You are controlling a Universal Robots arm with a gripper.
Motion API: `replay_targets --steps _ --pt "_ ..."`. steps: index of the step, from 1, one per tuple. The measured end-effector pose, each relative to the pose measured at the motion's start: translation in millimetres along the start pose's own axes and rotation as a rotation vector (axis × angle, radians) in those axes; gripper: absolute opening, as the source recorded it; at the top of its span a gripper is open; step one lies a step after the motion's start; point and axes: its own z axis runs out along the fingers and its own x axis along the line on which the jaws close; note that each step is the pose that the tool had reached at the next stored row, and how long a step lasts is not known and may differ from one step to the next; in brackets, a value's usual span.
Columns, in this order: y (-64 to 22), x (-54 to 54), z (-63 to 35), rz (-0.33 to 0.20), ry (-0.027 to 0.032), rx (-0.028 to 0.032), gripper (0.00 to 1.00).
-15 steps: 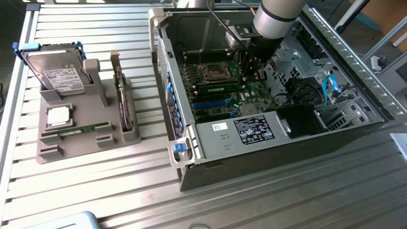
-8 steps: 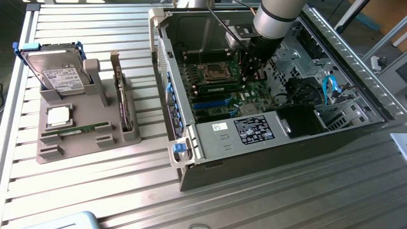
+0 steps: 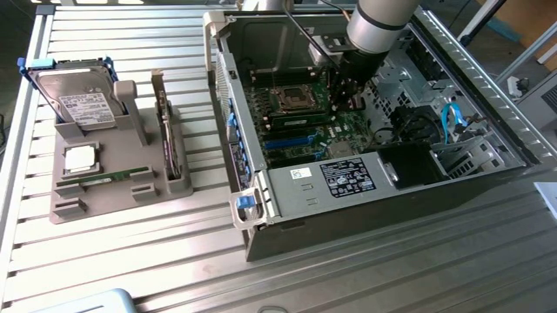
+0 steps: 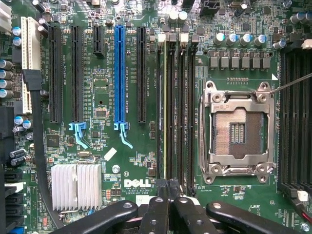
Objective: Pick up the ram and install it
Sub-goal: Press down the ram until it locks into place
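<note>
Slatted metal bench (image 3: 130,261); open PC case (image 3: 487,163) lying on its side, grey parts holder (image 3: 122,195) toward the exterior view's left.

Arm (image 3: 383,26) reaches down into the case over the motherboard (image 4: 107,161).

Pincer (image 4: 168,186): fingers pressed together, nothing between them, tips right over the end of one memory slot.

Ram (image 4: 165,112): appears to stand edge-on in that slot, just beside the empty processor socket (image 4: 237,129). Seen from above as a thin yellow-green line. In the exterior view it reads as a long narrow green strip with dark chips (image 3: 301,119). Whether it is fully latched, cannot tell.

Spare stick (image 3: 122,175): similar thin green strip lying in the holder, well apart from the pincer.

Handling, as judged: light, stiff, thin board; brittle under bending, chips and contact edge best left untouched. Take it by the long top edge or the short ends, flat faces between the fingers. Push straight down, evenly; a tilted push could jam it or stress the slot.
</note>
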Motion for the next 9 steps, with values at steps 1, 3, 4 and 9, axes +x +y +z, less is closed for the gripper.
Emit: replay_targets --steps 1,3,4,9 --pt "0.0 0.0 -1.4 0.000 0.0010 -0.0003 0.10" --pt "0.1 0.0 -5.4 0.000 0.0014 -0.0003 0.10" --pt "0.2 -0.1 -9.2 0.000 0.0015 -0.0004 0.10" --pt "0.2 -0.2 -11.2 0.000 0.0013 -0.0003 0.10"
